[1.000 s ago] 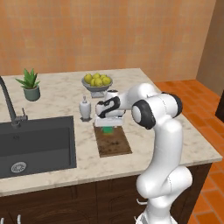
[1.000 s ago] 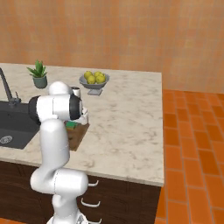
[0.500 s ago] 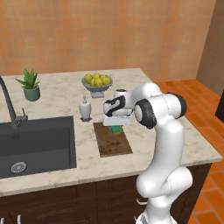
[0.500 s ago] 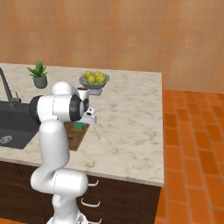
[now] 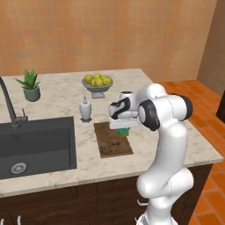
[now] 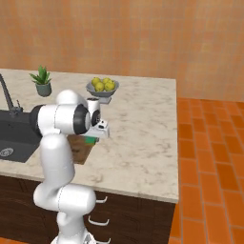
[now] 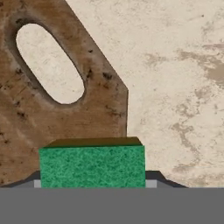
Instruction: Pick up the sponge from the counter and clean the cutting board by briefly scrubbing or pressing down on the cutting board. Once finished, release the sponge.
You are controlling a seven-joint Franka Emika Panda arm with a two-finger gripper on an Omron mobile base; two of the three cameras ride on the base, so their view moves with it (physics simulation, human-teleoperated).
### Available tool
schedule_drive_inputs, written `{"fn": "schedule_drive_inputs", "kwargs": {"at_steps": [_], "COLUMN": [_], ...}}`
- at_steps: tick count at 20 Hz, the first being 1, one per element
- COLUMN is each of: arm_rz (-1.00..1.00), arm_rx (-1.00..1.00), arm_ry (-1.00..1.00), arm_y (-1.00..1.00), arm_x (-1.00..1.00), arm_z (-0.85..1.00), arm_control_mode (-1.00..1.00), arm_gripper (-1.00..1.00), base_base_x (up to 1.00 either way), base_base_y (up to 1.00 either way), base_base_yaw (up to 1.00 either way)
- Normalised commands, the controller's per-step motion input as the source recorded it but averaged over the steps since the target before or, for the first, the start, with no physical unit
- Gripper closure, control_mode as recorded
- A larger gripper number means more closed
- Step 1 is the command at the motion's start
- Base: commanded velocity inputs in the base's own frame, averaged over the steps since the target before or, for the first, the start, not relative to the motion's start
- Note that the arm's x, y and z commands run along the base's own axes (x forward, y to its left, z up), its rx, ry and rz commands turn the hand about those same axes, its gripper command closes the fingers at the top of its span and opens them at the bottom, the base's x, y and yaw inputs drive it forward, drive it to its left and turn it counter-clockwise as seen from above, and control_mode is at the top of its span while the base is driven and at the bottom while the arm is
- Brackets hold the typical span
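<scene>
The sponge (image 7: 92,166), a small green-topped block, sits between the fingertips of my gripper (image 7: 92,181), which touch its two sides. In the left base view the gripper (image 5: 123,128) points down with the sponge (image 5: 124,131) under it, at the far right corner of the dark brown cutting board (image 5: 112,140). The right base view shows the sponge (image 6: 89,140) under the gripper (image 6: 93,137), at the edge of the board (image 6: 78,147). In the hand view, the board (image 7: 26,131) with its pale handle slot lies on the cream marbled counter (image 7: 175,87).
A white soap dispenser (image 5: 85,110) stands just left of the board's far end. A bowl of lemons (image 5: 97,82) sits behind it. The black sink (image 5: 35,145) with its faucet (image 5: 9,105) lies left, and a potted plant (image 5: 30,85) behind it. Bare counter (image 5: 176,136) stretches right.
My gripper has carried the sponge to the right, from over the board's far end to its far right corner. The board has stayed in place.
</scene>
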Motion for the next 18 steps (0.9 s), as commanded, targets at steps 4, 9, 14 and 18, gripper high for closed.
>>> {"fn": "schedule_drive_inputs", "kwargs": {"at_steps": [4,9,14,18], "arm_rz": [-0.02,-0.02,-0.09,-0.04], "arm_rx": [0.00,0.00,0.00,-0.02], "arm_ry": [0.00,0.00,-0.05,-0.11], "arm_y": [0.04,0.01,0.39,0.80], "arm_x": [-0.52,-0.54,-0.01,0.00], "arm_z": [-0.10,-0.09,-0.01,0.00], "arm_control_mode": [-1.00,-1.00,-1.00,-1.00], "arm_gripper": [1.00,1.00,1.00,1.00], "base_base_x": [0.00,0.00,0.00,0.00], "base_base_y": [0.00,0.00,0.00,0.00], "base_base_yaw": [0.00,0.00,0.00,0.00]}}
